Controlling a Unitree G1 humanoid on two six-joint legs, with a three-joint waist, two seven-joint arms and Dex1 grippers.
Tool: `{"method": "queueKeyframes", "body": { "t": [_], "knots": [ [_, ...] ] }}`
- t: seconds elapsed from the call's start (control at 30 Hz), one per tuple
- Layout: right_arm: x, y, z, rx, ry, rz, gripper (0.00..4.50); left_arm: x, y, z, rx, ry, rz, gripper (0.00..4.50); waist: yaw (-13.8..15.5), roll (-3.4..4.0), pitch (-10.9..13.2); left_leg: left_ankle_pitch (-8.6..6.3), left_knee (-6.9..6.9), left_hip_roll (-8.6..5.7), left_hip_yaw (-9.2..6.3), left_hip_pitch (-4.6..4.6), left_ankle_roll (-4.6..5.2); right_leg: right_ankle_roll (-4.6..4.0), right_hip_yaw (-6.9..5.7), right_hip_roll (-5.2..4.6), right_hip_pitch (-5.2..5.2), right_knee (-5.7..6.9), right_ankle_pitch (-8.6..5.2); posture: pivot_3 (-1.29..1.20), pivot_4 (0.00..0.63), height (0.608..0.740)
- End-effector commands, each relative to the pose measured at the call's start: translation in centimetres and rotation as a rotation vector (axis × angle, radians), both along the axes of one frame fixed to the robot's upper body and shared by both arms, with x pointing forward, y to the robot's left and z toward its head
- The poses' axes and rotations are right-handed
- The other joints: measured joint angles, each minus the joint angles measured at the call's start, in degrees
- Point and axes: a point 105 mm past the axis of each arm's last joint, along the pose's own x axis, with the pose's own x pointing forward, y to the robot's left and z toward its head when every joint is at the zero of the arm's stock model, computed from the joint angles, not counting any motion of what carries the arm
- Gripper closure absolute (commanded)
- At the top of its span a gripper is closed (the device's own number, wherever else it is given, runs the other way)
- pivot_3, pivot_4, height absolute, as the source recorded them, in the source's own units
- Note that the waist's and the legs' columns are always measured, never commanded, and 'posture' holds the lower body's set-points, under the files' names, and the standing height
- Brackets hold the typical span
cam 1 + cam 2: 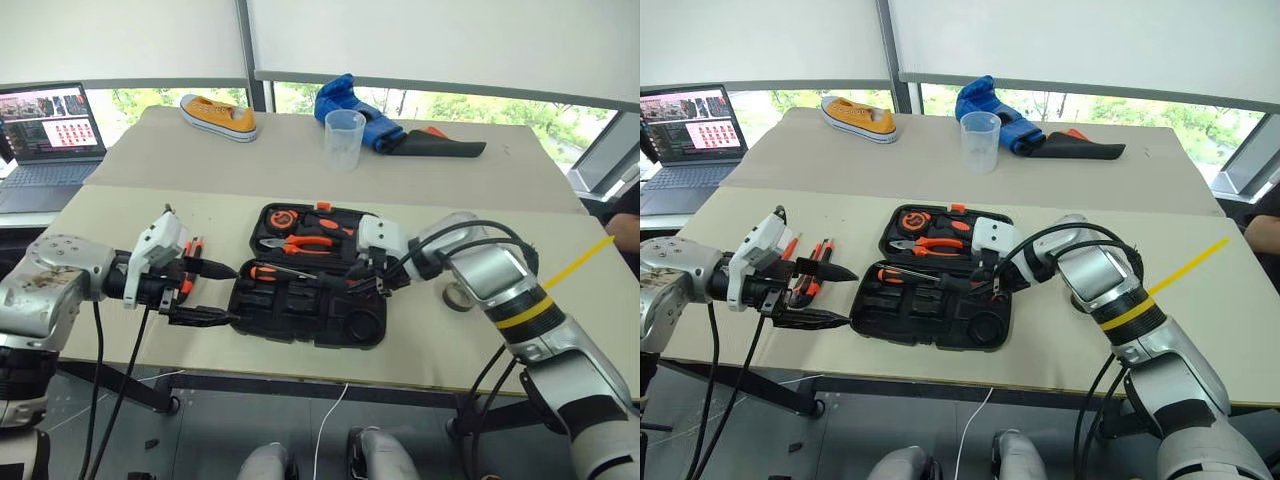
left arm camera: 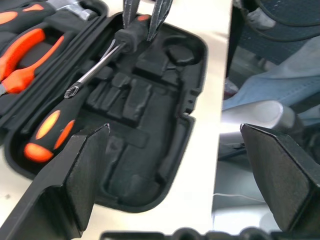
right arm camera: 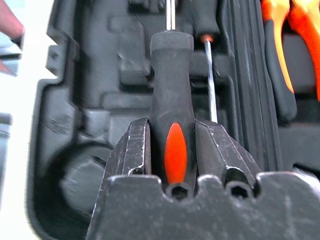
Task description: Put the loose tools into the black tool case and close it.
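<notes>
a: where the desk (image 1: 120, 215) starts on the left, what's there?

b: a laptop (image 1: 45, 135) on a separate surface past the edge, then the left fingers (image 1: 222, 293), spread wide with nothing between them, hovering just left of the case. under that hand lie a few loose tools (image 1: 810, 268), black and orange, on the desk; i can't sort them one from another.

a: and the case itself?

b: the black tool case (image 1: 300, 320) lies open flat in the middle of the desk. the far half holds the orange-handled pliers (image 1: 305, 241) and an orange and black round thing (image 1: 283, 217). the near half has mostly bare moulded slots, with one screwdriver (image 2: 55, 125) already lying in it along the hinge side.

a: what about the right hand?

b: the right fingers (image 3: 172, 150) are clamped on the black and orange handle of a second screwdriver (image 3: 171, 100), held over the near half of the case, its shaft pointing toward the left fingers. whether its tip touches the plastic i can't tell.

a: anything further right?

b: a small roll of tape (image 1: 461, 297) sits on the desk just right of the case, partly behind the right arm. at the back of the desk, left to right: a yellow shoe (image 1: 218, 116), a clear plastic cup (image 1: 344, 139), and a blue cloth (image 1: 350, 110) with a black sheath (image 1: 445, 149).
</notes>
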Motion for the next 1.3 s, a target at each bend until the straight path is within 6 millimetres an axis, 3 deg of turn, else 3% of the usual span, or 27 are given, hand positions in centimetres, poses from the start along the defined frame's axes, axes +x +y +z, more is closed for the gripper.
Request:
{"method": "queueKeyframes", "body": {
  "t": [0.03,0.27,0.43,0.87,0.93,1.1,1.2,1.3],
  "knots": [
    [1.1,-1.6,0.0,-0.074,-0.104,-0.007,3.53,0.6,-1.0,1.3,-0.011,-0.07,-0.043,0.0,-0.2,0.0,0.0,0.0,0.02,0.01,0.02,-0.03,-0.01,0.0,-0.04,0.01,0.0,0.0,0.0,0.0,0.15,0.724],
    [0.9,-0.7,-0.5,-0.102,-0.117,0.055,3.53,1.3,-1.7,1.2,-0.009,-0.096,-0.069,0.0,-1.0,0.01,0.0,0.04,0.04,0.05,0.02,-0.02,-0.07,-0.01,-0.03,0.05,0.0,0.06,-0.01,0.0,0.15,0.724],
    [0.2,0.5,0.0,-0.096,-0.124,0.105,3.53,1.0,-0.8,1.5,-0.014,-0.097,-0.04,0.0,-1.1,0.01,0.0,0.04,0.06,0.07,-0.02,-0.02,-0.07,-0.01,-0.02,0.05,0.0,0.06,-0.01,0.0,0.15,0.724],
    [-0.9,0.7,-0.8,-0.125,-0.102,0.141,3.53,0.6,-0.7,0.8,-0.007,-0.093,-0.024,0.0,-1.2,0.01,0.0,0.04,0.06,0.08,-0.13,0.0,-0.07,-0.03,-0.01,0.06,-0.01,0.09,-0.03,0.0,0.15,0.724],
    [-0.8,0.6,-0.9,-0.121,-0.097,0.13,2.53,0.6,-0.7,0.8,-0.006,-0.094,-0.026,0.0,-1.2,0.01,0.0,0.04,0.05,0.09,-0.11,0.0,-0.07,-0.05,-0.02,0.07,-0.01,0.09,-0.04,0.0,0.15,0.724],
    [-0.9,0.9,-0.5,-0.074,-0.065,0.101,1.0,0.6,-0.7,0.8,0.001,-0.095,-0.031,0.0,-1.2,0.01,0.0,0.04,0.04,0.09,-0.1,0.0,-0.07,-0.07,-0.03,0.07,-0.01,0.09,-0.05,0.0,0.15,0.724],
    [-1.1,1.8,0.9,0.015,-0.045,0.086,0.02,0.8,-0.7,0.9,0.001,-0.097,-0.028,0.0,-1.2,0.01,0.0,0.04,0.04,0.09,-0.1,0.0,-0.07,-0.08,-0.04,0.07,-0.01,0.08,-0.06,0.0,0.15,0.724],
    [-1.2,2.4,1.8,0.087,-0.016,0.063,0.02,0.9,-0.6,0.9,0.002,-0.098,-0.028,0.0,-1.4,0.01,0.0,0.05,0.04,0.09,-0.11,0.0,-0.08,-0.08,-0.04,0.09,-0.01,0.1,-0.05,0.0,0.15,0.724]
  ]
}}
